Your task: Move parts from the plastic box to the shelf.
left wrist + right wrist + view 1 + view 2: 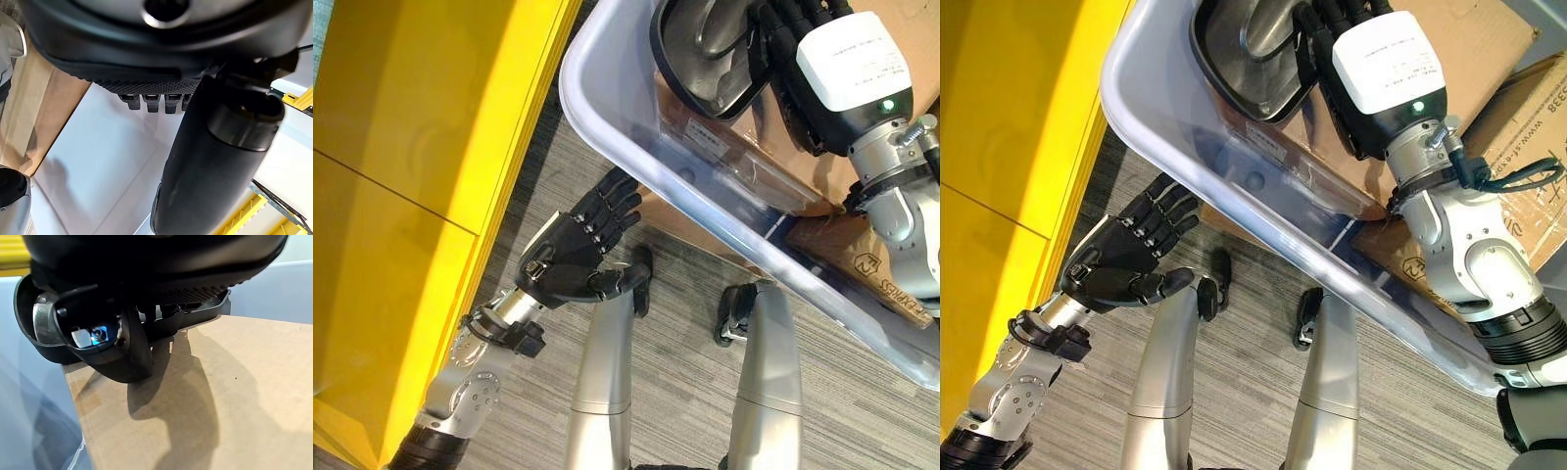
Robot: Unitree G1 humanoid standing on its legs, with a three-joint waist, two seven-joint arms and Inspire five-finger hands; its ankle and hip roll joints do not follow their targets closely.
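Observation:
A clear plastic box (pixel 636 157) fills the upper right, lined with brown cardboard (pixel 234 391). Inside it lies a grey part with a black rim (pixel 705 49). My right hand (pixel 847 64) reaches into the box and is open at this part. My left hand (pixel 573 250) hovers outside the box, just below its near wall, open with fingers straight and nothing in it. The yellow shelf (pixel 411 196) stands along the left side.
A printed cardboard carton (pixel 1528 127) sits inside the plastic box at the right. Grey carpet floor (pixel 685 294) lies between the shelf and the box. The box's near wall (pixel 98 161) is close in front of the left hand.

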